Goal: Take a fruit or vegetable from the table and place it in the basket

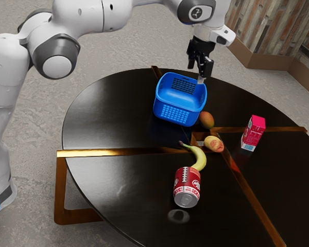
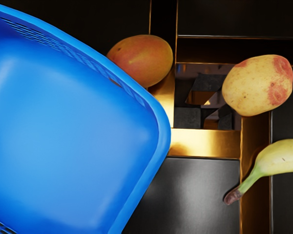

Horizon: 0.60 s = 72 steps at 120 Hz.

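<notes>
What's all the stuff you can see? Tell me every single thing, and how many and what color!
basket: 1, blue, on the table
mango-like fruit: 1, orange-red, right by the basket
potato: 1, yellow with red patches, between the fruit and the banana
banana: 1, yellow with a greenish stem end, beside the can
can: 1, red and white, by the banana
carton: 1, pink, toward the exterior view's right
table: 1, round, black with gold-brown strips, under all these
floor: 1, gray, under the table
brick walls: 2, brownish, exterior view's upper right
my arm: 1, white and gray, reaching over the table
my gripper: 1, black, open, above the table near the basket
</notes>
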Tool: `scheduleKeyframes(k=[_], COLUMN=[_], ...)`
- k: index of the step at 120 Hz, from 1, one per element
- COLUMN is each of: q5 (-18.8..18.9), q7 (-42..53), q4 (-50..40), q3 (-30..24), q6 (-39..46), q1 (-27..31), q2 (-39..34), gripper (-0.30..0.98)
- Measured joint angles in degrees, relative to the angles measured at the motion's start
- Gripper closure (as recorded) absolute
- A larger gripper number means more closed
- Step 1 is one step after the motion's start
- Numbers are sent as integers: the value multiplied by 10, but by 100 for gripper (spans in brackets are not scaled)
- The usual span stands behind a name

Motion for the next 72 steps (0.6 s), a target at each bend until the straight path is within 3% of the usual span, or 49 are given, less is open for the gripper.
scheduleKeyframes(k=[72], q5=[-12], q7=[12], q4=[5], q3=[-16], q6=[1], q1=[13], q2=[-1], gripper=[0])
